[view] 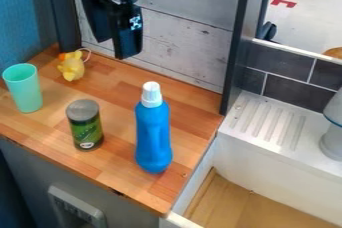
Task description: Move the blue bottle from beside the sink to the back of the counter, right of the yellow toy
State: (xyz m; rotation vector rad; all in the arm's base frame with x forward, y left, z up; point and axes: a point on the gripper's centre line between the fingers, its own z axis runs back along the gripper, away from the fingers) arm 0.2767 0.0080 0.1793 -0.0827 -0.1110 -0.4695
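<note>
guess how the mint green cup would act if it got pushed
The mint green cup would probably tip fairly easily, being tall with a base narrower than its rim. It looks light for its size, since its wide mouth suggests a hollow body. Once over, its tapered round sides could let it roll in a curve.

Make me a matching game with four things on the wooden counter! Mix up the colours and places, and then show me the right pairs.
1. Toy
2. Bottle
3. Cup
4. Can

A. Blue, with a white cap
B. Plain pale green
C. Yellow, near the planked wall
D. Between the cup and the bottle

Pairs: 1-C, 2-A, 3-B, 4-D
</note>
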